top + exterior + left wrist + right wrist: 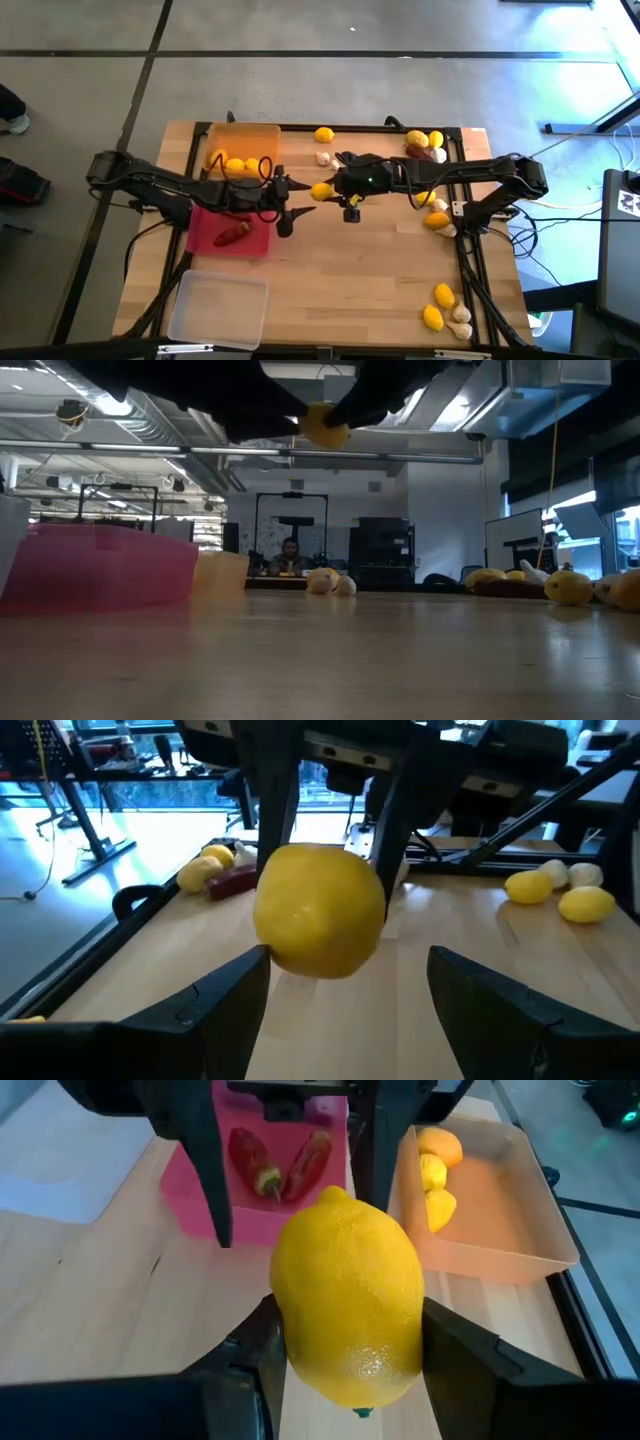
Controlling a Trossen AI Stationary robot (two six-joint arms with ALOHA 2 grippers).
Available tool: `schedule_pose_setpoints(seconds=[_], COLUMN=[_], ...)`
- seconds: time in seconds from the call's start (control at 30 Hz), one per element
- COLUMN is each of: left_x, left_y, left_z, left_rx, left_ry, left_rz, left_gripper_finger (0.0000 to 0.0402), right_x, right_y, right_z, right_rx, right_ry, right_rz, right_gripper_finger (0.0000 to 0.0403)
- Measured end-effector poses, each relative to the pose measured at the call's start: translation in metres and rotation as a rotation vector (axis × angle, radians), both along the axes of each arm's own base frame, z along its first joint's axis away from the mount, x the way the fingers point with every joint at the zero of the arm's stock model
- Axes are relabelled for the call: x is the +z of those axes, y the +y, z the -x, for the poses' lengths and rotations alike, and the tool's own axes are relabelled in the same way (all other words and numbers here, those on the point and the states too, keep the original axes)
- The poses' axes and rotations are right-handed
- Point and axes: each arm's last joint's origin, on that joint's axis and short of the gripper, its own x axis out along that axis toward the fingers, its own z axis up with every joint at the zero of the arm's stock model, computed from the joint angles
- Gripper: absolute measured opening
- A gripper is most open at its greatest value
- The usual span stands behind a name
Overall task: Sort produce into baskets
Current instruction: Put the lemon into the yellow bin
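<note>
- The step in hand looks like a handover in the air: the right claw holds a lemon above the middle of the table, raised off the wood.
- The left claw faces it with fingers spread wide, one on each side of the lemon, not touching it.
- To do it well, I think the left fingers should close on the free end before the right claw lets go, otherwise the fruit can drop and roll.
- After that it belongs in the orange basket, where other lemons lie; the chillies are in the pink basket, and the clear basket holds nothing.
</note>
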Motion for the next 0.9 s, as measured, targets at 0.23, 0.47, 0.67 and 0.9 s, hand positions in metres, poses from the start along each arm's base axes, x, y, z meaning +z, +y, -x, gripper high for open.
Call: schedule_pose_setpoints(seconds=[0.23,0.47,0.67,0.9], left_x=[-0.005,0.001,0.001,-0.002], left_y=[0.004,0.003,0.002,0.003], left_z=[-0.007,-0.008,-0.008,-0.008], left_rx=[0.025,0.012,0.005,0.004], left_ry=[-0.029,-0.088,-0.084,-0.053], left_rz=[-0.001,0.002,0.003,-0.011], left_gripper_finger=[0.0267,0.0267,0.0241,0.0183], right_x=[0.002,0.001,-0.005,-0.008], right_y=[0.007,0.007,0.007,0.007], right_z=[-0.002,-0.003,-0.008,-0.01], right_rx=[0.037,0.035,0.038,0.042], right_ry=[-0.031,-0.024,-0.021,-0.013], right_rz=[-0.016,-0.015,-0.017,-0.01], right_gripper_finger=[0.017,0.017,0.017,0.017])
